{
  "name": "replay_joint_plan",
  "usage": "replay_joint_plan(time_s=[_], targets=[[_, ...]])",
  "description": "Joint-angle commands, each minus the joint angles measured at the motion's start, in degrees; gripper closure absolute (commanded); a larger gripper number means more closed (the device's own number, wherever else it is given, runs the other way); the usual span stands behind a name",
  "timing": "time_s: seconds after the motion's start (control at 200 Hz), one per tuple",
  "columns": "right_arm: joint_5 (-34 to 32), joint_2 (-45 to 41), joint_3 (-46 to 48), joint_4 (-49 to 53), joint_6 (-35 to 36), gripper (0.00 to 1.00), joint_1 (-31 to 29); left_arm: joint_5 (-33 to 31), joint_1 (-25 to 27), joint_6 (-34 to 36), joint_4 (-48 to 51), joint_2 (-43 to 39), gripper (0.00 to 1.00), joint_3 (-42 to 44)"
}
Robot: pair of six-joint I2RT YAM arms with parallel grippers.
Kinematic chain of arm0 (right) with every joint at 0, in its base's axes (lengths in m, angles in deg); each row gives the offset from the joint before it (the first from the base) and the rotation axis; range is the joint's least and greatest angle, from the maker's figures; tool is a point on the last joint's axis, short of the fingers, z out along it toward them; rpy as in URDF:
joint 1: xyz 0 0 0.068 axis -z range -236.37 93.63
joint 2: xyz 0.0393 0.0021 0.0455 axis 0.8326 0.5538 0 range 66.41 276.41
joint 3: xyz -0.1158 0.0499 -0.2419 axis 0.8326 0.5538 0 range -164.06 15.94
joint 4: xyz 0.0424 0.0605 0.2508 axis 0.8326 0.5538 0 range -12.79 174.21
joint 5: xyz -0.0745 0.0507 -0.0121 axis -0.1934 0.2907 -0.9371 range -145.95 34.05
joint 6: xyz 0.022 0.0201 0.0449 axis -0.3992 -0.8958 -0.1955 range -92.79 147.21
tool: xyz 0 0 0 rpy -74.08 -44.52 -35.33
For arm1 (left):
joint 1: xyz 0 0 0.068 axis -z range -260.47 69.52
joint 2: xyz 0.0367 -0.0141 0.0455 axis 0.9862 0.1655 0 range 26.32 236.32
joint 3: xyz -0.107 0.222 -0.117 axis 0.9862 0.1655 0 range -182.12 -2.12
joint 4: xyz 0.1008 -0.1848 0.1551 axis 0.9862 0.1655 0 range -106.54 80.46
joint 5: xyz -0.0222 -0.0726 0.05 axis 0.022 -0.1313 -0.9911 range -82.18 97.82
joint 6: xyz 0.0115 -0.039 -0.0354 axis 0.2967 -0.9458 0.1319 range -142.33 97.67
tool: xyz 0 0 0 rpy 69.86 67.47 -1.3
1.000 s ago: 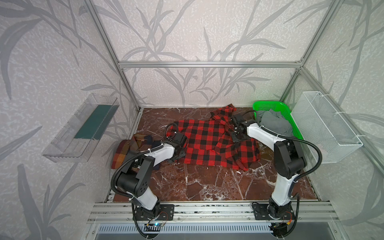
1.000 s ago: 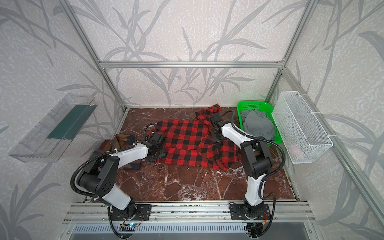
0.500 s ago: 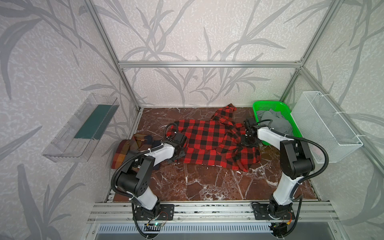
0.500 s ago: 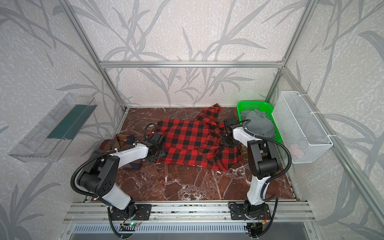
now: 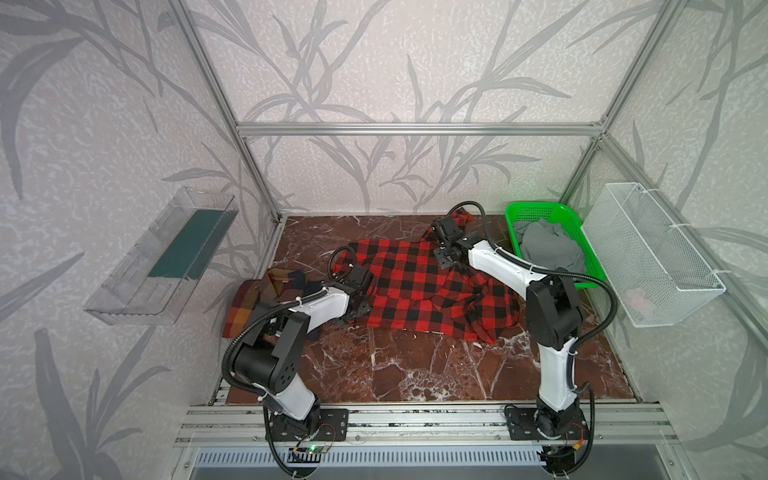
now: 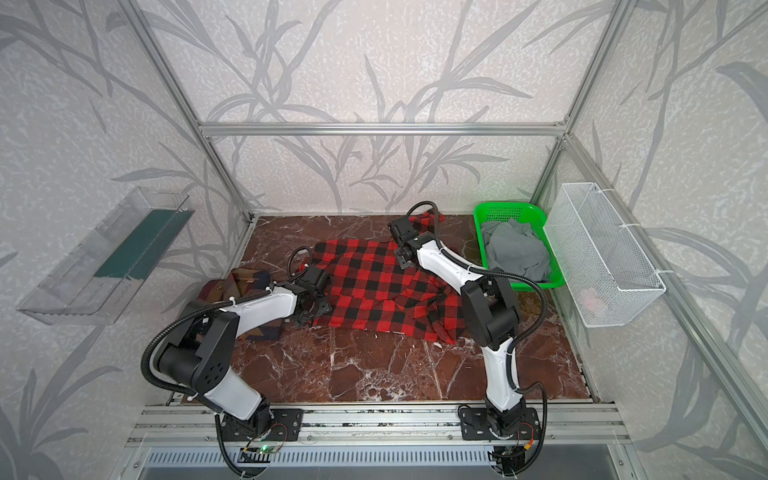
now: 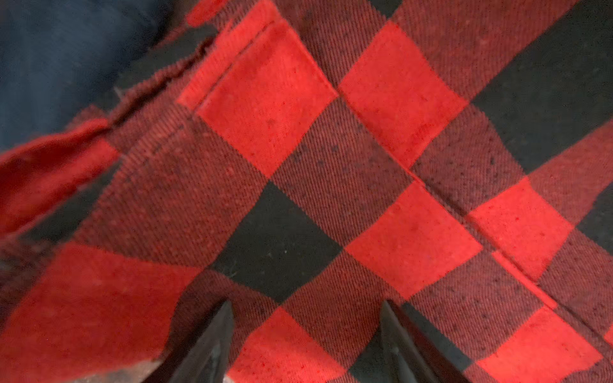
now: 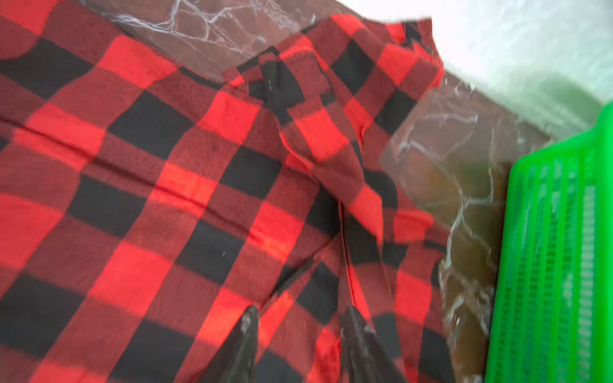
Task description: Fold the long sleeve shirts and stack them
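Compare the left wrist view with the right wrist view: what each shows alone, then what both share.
Left wrist only: blurred dark blue cloth past the edge of the shirt, and the left tool. Right wrist only: the green basket, the pale wall, the right tool. Both: the red-and-black shirt close under open tool tips.

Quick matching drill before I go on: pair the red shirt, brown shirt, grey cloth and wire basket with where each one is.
1. red shirt
2. brown shirt
3. grey cloth
4. wire basket

a. in the green basket
b. spread across the middle of the table
c. hung at the right, off the table
d. lying at the table's left edge

Pairs: 1-b, 2-d, 3-a, 4-c
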Motion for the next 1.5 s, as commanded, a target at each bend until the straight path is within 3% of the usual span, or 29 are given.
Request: replay_joint_plan(time_s=[0.0, 0.34, 0.55, 0.84, 0.97, 1.07, 1.28, 1.495], targets=[[-4.91, 3.58, -1.94, -4.78, 7.23, 0.56, 0.55, 0.52, -0.79, -1.27, 6.29, 2.54, 0.28, 1.81], [-11.60, 18.31, -18.87, -4.47, 16.58, 0.55, 0.01, -0.31, -0.98, -1.12, 6.83, 2.99, 0.28, 1.89], [-12.86, 25.82, -29.28, -1.37, 18.47, 0.57, 0.70, -1.05, -1.19, -0.94, 7.28, 3.60, 0.28, 1.70], [-8.45, 32.28, -41.31, 7.62, 14.82, 0.61, 1.39, -0.76, -1.59, -0.91, 7.53, 4.18, 0.28, 1.50], [-2.92, 30.45, -38.96, 7.25, 12.34, 0.61, 1.91, -0.87, -1.68, -0.90, 7.80, 3.61, 0.28, 1.51], [-1.48, 32.17, -42.18, 10.61, 10.87, 0.61, 2.46, -0.68, -1.68, -0.90, 7.76, 3.45, 0.28, 1.26], [4.22, 35.23, -49.11, 18.80, 5.22, 0.80, 5.53, -0.58, -1.64, -0.82, 7.85, 2.98, 0.28, 1.44], [8.27, 34.89, -49.96, 20.17, 4.03, 0.98, 6.53, -0.58, -1.67, -0.88, 8.10, 2.54, 0.28, 1.70]])
